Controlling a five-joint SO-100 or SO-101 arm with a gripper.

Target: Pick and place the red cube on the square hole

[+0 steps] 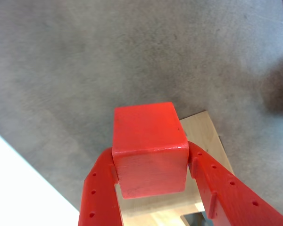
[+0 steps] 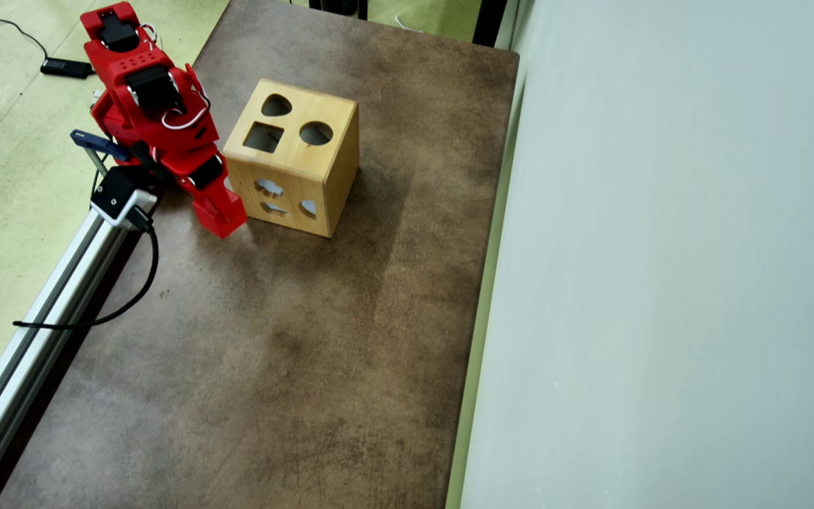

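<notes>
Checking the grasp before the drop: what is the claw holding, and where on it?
The claw holds the small glossy red cube, its two red fingers pressed against the cube's opposite side faces.

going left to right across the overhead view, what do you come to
Aluminium rail → red robot arm, its gripper holding the red cube → wooden box with the square hole → pale wall.

My wrist view is soft and slightly hazy, the red cube (image 1: 150, 148) between the jaws sharpest, its top edge catching a pale sheen; a dark shadow smudges the bench (image 1: 132, 56) at far right; the overhead view is evenly bright, crisp, the wooden box (image 2: 292, 157) casting a soft shadow rightward.
</notes>
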